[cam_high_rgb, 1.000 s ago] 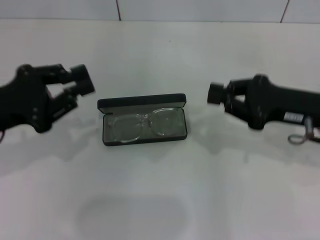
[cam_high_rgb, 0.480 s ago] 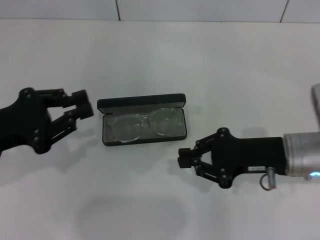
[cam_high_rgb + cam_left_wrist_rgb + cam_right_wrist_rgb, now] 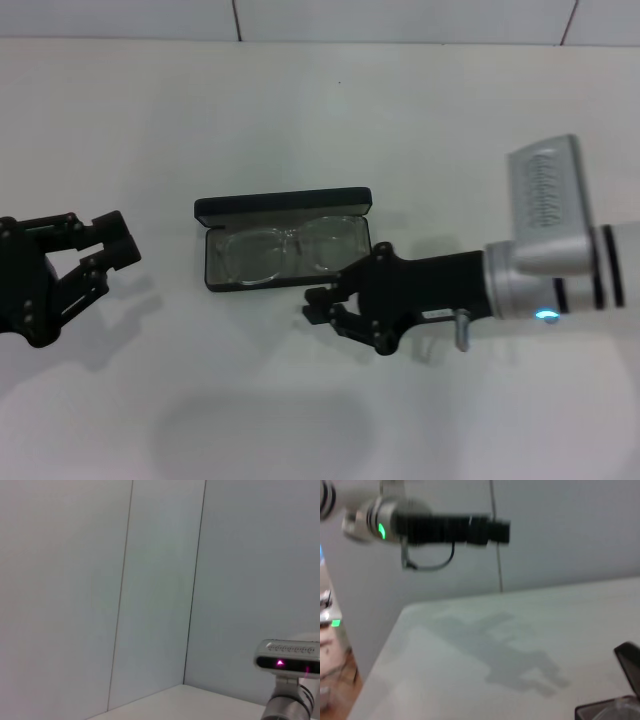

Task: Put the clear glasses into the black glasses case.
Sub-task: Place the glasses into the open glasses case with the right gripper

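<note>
The right claw hangs low over the worktop, just in front of the near right corner of the black glasses case, its fingers nearly closed. Behind it the black wrist runs back into a silver arm segment with a small blue light. The left claw sits well off to the left of the case, its fingers parted and empty.

The case lies open near the middle of the worktop, lid standing up along its far edge, and the clear glasses rest flat inside on the grey lining, lenses side by side.

The worktop is plain white and matte, carrying soft shadows of both arms. Beyond its far edge rises a pale panelled wall with thin dark seams. In the right wrist view, the left arm shows with a green light against that wall.
</note>
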`<control>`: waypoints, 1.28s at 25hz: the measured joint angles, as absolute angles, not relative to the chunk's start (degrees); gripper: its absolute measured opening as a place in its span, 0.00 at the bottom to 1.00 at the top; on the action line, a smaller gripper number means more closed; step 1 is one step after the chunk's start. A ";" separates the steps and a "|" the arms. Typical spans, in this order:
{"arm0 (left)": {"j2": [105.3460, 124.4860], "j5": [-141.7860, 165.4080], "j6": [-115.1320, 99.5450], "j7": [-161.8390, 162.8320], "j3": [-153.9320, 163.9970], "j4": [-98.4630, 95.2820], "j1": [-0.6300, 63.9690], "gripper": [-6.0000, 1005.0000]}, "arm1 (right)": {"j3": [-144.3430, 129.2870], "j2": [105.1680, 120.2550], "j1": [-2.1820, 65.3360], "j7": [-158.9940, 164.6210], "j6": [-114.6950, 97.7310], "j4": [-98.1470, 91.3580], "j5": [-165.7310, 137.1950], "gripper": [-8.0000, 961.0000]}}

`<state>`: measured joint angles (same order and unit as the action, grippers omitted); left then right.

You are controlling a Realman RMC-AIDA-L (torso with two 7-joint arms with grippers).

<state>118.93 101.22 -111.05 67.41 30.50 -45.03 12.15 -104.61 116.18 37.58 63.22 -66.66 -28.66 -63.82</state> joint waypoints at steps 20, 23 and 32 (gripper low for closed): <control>118.65 100.72 -111.07 63.09 30.41 -45.00 12.58 0.24 | -115.31 116.18 44.60 77.19 -58.60 -28.92 -61.50 0.12; 118.65 100.71 -111.06 62.72 30.41 -45.00 12.57 0.24 | -115.98 116.19 45.06 79.63 -56.70 -28.94 -61.71 0.12; 118.61 100.71 -110.91 62.40 30.41 -45.00 12.47 0.24 | -120.00 116.19 46.62 82.83 -53.16 -30.58 -61.53 0.12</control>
